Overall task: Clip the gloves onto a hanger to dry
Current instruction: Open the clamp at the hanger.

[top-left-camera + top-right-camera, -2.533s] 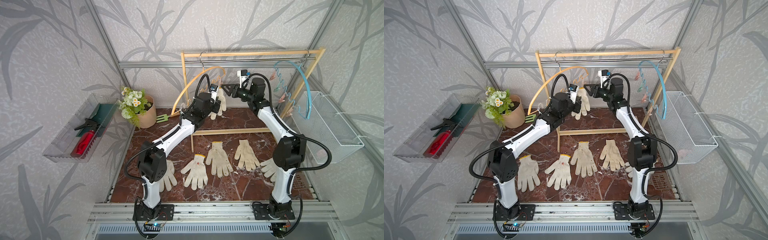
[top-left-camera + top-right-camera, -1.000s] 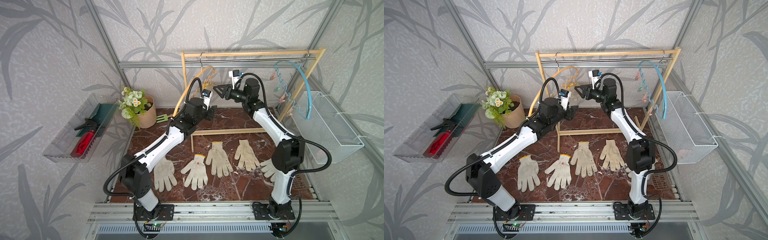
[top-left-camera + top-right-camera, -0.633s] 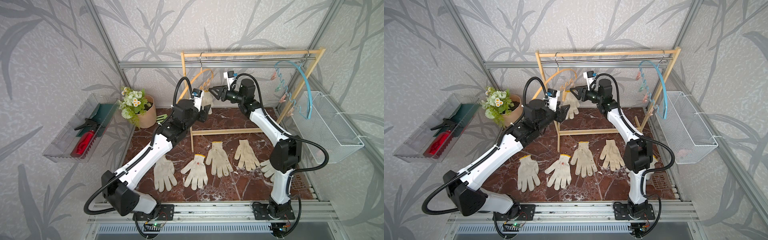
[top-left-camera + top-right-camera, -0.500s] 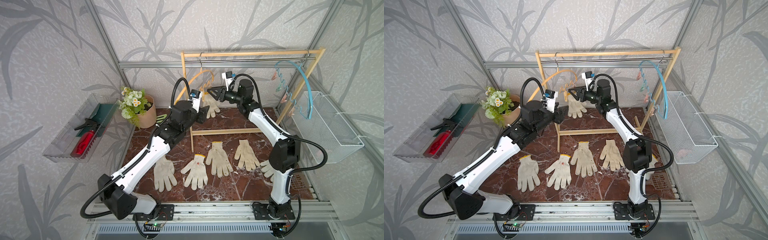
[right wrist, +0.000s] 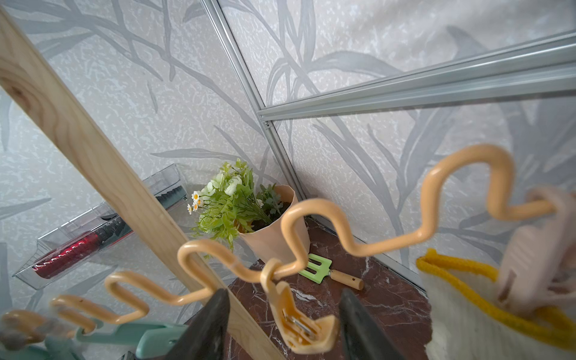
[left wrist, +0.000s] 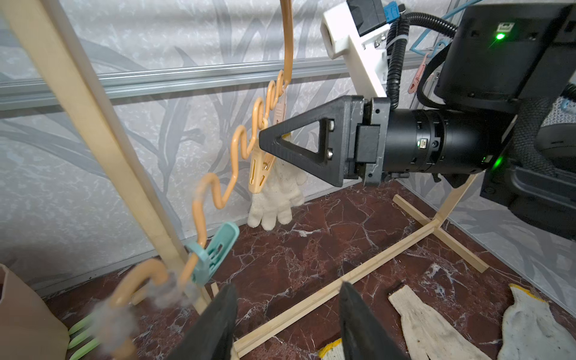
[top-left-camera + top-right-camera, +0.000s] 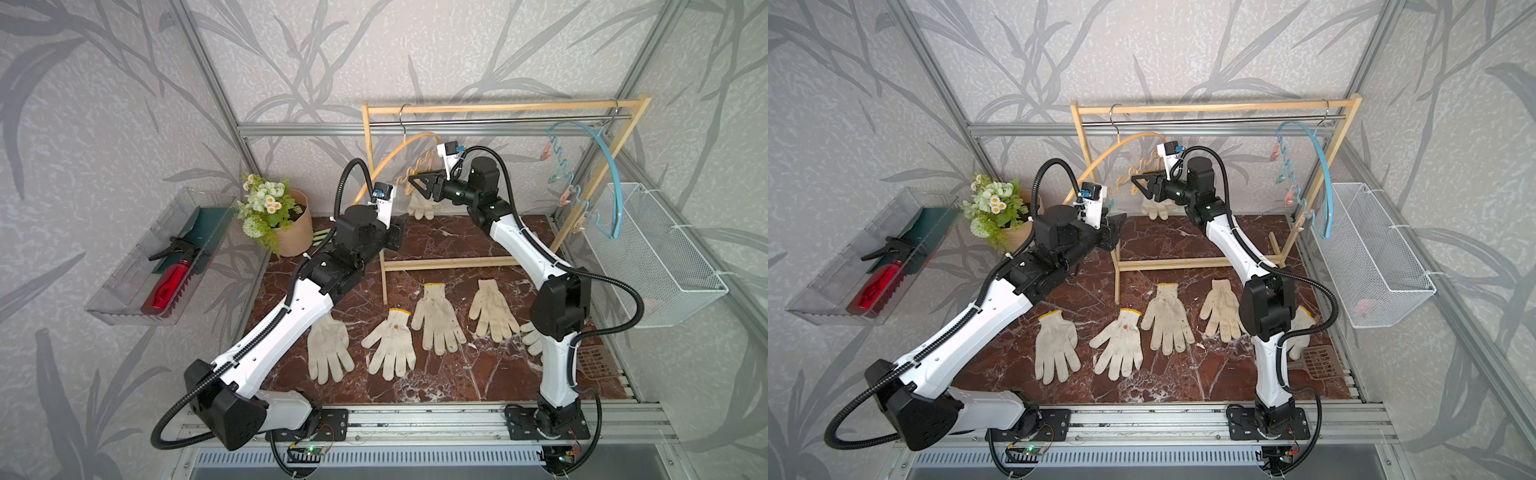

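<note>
One glove (image 7: 420, 205) (image 6: 277, 196) hangs by its yellow cuff from a pink clip (image 5: 530, 249) on the orange wavy hanger (image 7: 390, 160) (image 5: 358, 243). Several more gloves (image 7: 436, 318) (image 7: 1057, 345) lie flat on the marble floor. My right gripper (image 7: 415, 185) (image 5: 283, 293) is open, its jaws either side of an empty orange clip (image 5: 299, 324) without touching it, just left of the hung glove. My left gripper (image 7: 399, 232) (image 6: 288, 286) is open and empty, beside the rack's left post, near the hanger's teal clip (image 6: 215, 255).
The wooden rack (image 7: 374, 199) also carries a blue hanger (image 7: 606, 166) with clips at the right. A flower pot (image 7: 291, 228) and green hand fork (image 5: 321, 268) sit back left. There is a wall tray (image 7: 137, 266) with a red bottle, and a wire basket (image 7: 660, 257).
My left arm has pulled back from the hung glove, up and to the left. My right gripper has slid left along the orange hanger to the orange clip.
</note>
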Available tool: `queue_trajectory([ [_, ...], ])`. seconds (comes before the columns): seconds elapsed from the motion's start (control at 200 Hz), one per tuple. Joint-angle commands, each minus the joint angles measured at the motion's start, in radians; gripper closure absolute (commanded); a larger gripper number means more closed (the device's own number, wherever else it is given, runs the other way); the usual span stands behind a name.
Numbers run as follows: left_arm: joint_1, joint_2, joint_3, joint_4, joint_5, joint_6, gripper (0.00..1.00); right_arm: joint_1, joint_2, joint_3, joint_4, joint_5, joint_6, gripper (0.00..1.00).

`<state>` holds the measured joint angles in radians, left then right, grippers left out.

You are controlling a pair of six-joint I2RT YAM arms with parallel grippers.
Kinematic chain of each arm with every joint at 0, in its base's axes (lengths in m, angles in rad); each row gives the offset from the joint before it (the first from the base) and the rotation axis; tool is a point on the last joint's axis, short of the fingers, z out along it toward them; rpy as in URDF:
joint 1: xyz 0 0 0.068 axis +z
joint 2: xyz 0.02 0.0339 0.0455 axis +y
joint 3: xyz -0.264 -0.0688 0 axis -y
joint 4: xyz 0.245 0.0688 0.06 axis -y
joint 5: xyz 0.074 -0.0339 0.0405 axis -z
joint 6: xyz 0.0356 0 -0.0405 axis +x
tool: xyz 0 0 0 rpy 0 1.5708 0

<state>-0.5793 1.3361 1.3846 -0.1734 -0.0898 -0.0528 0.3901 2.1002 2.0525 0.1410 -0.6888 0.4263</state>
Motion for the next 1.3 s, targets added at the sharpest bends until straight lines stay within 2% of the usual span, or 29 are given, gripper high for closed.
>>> queue_trajectory([
  [0.0, 0.011, -0.026, -0.009, -0.006, -0.022, 0.020, 0.48, 0.007, 0.033, 0.049, -0.010, 0.005, 0.009, 0.43],
  [0.545, 0.033, -0.027, -0.010, -0.005, -0.016, 0.027, 0.50, 0.018, 0.085, 0.136, -0.056, 0.018, 0.028, 0.39],
  [0.76, 0.035, -0.032, -0.010, -0.009, -0.014, 0.027, 0.50, 0.024, 0.097, 0.164, -0.071, 0.016, 0.027, 0.46],
  [0.97, 0.035, -0.034, -0.014, -0.012, -0.014, 0.028, 0.50, 0.032, 0.109, 0.185, -0.090, 0.015, 0.025, 0.41],
  [1.295, 0.036, -0.041, -0.016, -0.014, -0.010, 0.023, 0.51, 0.031, 0.116, 0.180, -0.087, 0.009, 0.032, 0.40],
])
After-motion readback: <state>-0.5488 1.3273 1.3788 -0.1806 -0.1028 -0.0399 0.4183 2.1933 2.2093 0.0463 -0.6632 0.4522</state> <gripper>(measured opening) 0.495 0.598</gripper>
